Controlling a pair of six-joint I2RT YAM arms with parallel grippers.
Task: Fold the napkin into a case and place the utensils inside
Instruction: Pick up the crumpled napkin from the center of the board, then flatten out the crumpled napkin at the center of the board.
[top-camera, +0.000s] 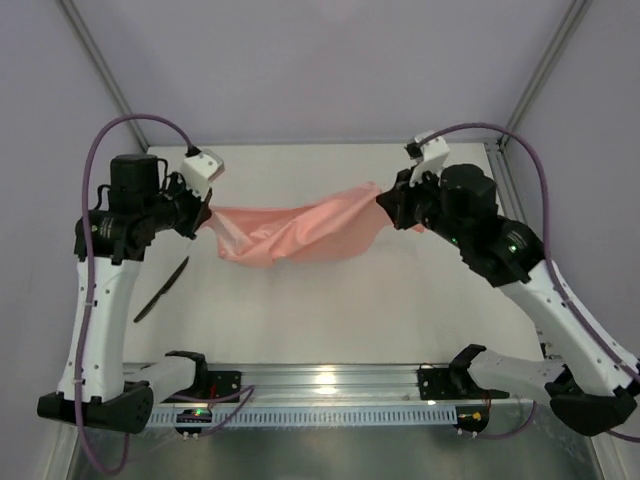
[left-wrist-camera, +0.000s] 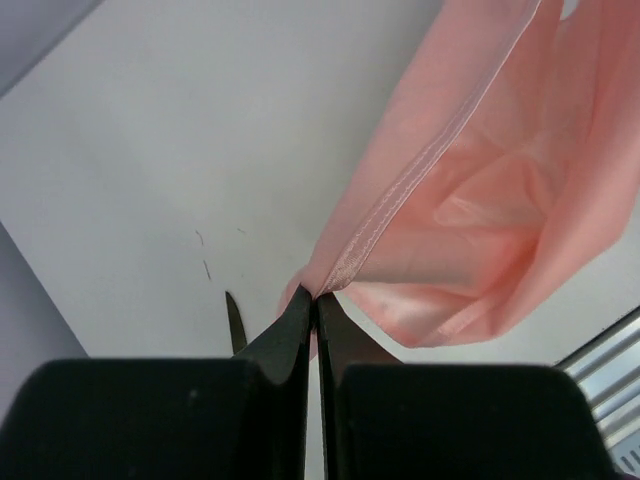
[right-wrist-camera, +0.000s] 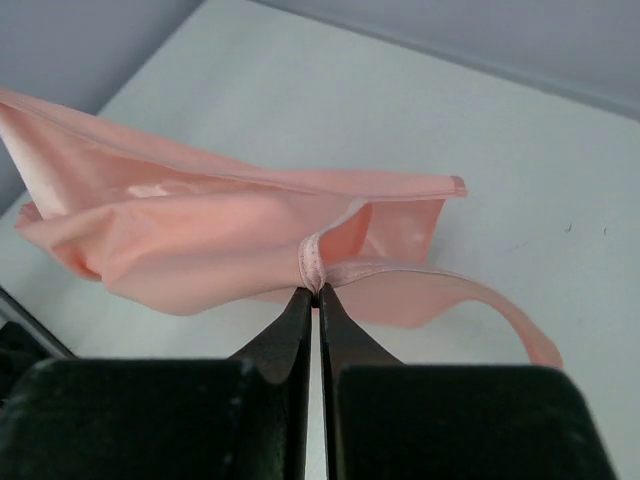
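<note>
While the napkin (top-camera: 300, 232) hangs slack between them, the left gripper (left-wrist-camera: 315, 300) and right gripper (right-wrist-camera: 315, 292) each clamp 1 hem, jaws closed; the knife (top-camera: 160, 290) lies on the table (top-camera: 400, 310).

The napkin (top-camera: 300, 232) hangs between the left gripper (top-camera: 207, 217) and the right gripper (top-camera: 384, 200), with one edge clamped in each. Its middle sags above the table (top-camera: 380, 310). The knife (top-camera: 160, 291) lies on the table, below and behind the left gripper, apart from the napkin.
</note>
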